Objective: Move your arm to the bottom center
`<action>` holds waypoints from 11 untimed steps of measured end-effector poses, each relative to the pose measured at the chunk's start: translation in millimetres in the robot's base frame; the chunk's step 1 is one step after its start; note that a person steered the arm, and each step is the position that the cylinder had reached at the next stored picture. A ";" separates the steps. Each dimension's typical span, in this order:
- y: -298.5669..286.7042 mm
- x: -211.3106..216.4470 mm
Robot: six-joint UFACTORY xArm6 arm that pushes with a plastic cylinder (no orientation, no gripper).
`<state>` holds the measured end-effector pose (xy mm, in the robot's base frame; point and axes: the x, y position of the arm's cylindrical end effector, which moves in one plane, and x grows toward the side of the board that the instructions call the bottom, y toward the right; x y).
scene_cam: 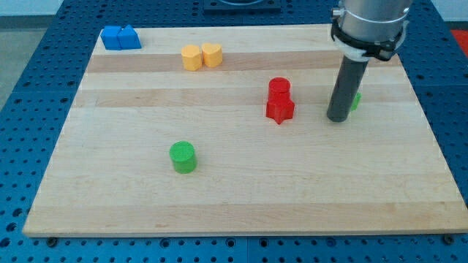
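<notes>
My tip (337, 119) rests on the wooden board (234, 190) at the view's right, in the upper half. A green block (355, 101) is mostly hidden right behind the rod. Two red blocks stand to the left of my tip: a red cylinder (278, 87) and a red star-like block (280, 109) touching below it. A green cylinder (182, 156) stands left of centre, far from my tip.
Two blue blocks (121, 37) sit together at the board's top left corner. Two yellow blocks (202, 55) sit side by side near the top edge. A blue perforated table (29, 109) surrounds the board.
</notes>
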<state>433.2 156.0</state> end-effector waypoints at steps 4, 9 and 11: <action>-12.7 99.0; -37.7 169.7; -219.8 164.3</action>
